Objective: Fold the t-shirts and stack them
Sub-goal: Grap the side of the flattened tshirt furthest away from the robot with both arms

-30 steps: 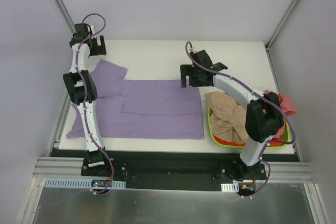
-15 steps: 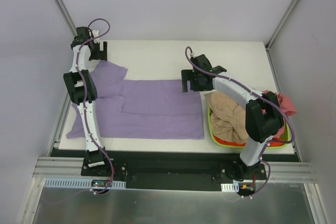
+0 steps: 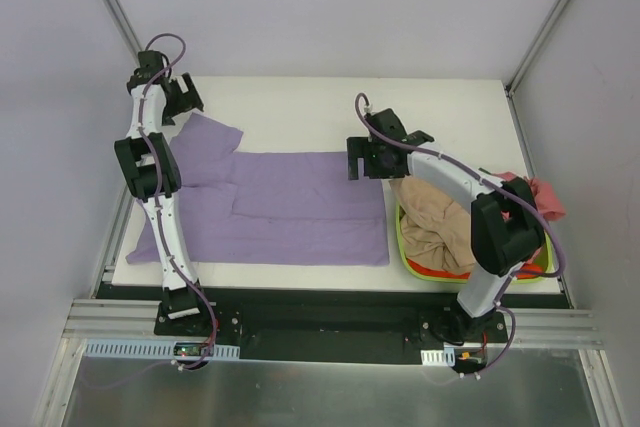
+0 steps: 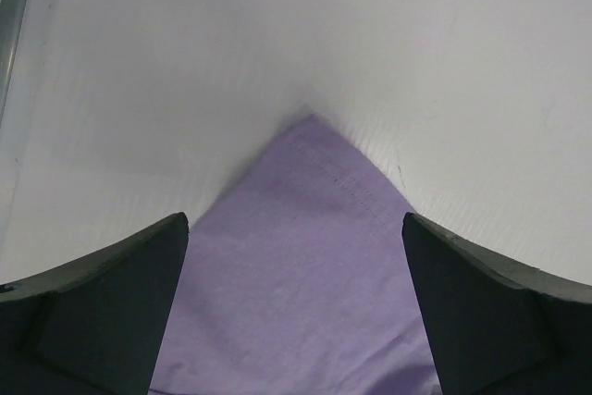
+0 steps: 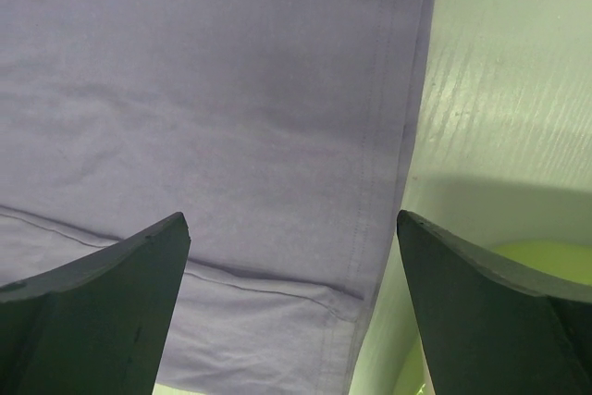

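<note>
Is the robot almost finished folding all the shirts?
Not nearly. The large lavender-purple cloth t-shirt lies spread, seemingly with one fold made. Both grippers are open: the left gripper over its sleeve corner, the right gripper over its hem edge. The tan-beige shirt and pinkish-red shirt sit crumpled in the lime-green plastic basket; nothing is stacked.

One camera overhead, two wrist cameras close; all share purple t-shirt (image 3: pixel 290 212).
</note>
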Robot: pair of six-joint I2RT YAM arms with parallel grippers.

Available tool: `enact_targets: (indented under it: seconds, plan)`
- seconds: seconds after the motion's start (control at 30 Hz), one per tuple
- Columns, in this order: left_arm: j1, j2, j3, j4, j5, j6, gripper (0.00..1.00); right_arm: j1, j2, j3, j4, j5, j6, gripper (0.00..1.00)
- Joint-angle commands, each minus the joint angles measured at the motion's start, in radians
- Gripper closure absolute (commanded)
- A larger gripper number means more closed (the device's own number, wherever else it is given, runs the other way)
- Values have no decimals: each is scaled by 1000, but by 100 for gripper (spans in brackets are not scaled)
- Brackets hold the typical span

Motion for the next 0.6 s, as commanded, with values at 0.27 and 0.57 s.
enact_targets:
  seconds: [0.27, 0.57]
  plan:
    - [-28, 44, 85, -36, -129, -280, 1, -3, -85, -35, 43, -21, 39, 4]
    - [-110, 20, 2, -54, -210, -311, 1, -3, -103, -52, 33, -13, 33, 4]
